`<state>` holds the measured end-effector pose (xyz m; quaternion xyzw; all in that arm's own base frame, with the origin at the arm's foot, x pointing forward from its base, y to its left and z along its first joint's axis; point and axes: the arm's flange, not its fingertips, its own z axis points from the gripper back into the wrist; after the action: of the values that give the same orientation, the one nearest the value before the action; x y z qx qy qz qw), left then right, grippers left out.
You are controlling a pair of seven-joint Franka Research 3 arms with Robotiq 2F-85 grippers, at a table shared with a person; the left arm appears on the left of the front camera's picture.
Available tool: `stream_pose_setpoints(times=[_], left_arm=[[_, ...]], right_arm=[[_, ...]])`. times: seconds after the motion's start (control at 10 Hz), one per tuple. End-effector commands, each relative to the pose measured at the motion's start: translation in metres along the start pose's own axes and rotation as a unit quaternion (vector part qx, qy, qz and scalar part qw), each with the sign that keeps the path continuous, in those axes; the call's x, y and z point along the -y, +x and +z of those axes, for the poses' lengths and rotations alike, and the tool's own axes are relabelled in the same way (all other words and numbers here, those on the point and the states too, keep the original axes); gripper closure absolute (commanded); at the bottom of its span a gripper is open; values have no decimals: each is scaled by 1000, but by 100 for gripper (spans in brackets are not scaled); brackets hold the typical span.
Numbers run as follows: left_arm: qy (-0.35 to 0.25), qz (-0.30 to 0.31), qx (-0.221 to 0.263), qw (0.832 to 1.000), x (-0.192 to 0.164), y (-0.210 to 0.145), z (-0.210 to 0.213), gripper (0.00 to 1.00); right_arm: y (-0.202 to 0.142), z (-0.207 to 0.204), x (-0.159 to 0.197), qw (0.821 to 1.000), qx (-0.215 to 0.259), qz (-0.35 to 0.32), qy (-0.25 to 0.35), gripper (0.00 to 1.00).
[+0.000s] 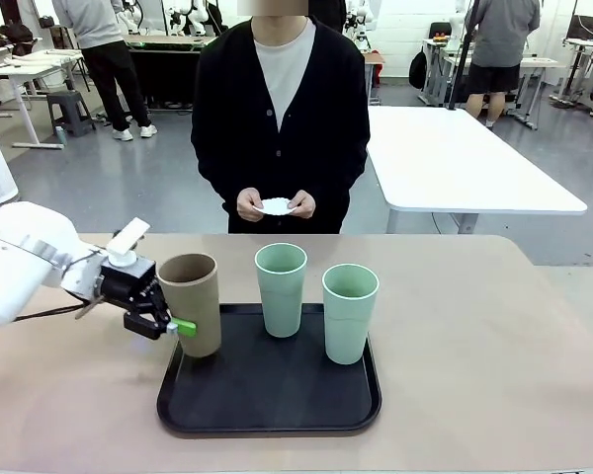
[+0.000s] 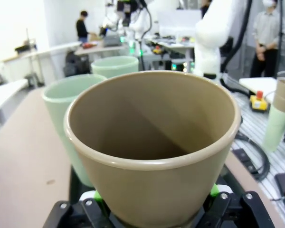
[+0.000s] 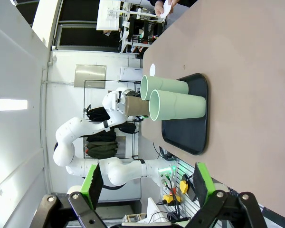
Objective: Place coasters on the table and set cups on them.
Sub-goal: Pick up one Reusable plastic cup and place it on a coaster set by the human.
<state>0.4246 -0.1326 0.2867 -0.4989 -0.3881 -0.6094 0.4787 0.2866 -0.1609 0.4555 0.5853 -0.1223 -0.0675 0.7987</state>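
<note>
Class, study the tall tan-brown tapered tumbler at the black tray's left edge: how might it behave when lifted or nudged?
The tall tan-brown matte tumbler looks empty and thin-walled, so probably light. Its rim is round though the jaws clamp it, suggesting stiffness. Tall on a narrower base, it may tip if pushed high.

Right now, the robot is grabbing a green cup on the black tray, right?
Not quite. The left end effector is closed on the tan-brown cup, not a green one. It is just above the black tray; the front view shows this.
</note>
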Motion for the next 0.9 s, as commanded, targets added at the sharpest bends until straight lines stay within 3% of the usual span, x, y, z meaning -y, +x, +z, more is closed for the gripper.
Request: stream_pose_setpoints(times=[0.0,0.1,0.4,0.6,0.8], left_arm=[[68,39,8,997,24,57,31,100],[80,60,4,995,27,78,47,100],[121,46,-8,992,35,122,92,100],[122,15,-14,992,44,128,104,100],[125,37,-5,991,33,129,99,100]], right_arm=[[0,-1,0,1000,0,2,7,0],[0,-1,0,1000,0,2,7,0],[0,-1,0,1000,0,2,7,0],[0,-1,0,1000,0,2,7,0],[0,-1,0,1000,0,2,7,0]])
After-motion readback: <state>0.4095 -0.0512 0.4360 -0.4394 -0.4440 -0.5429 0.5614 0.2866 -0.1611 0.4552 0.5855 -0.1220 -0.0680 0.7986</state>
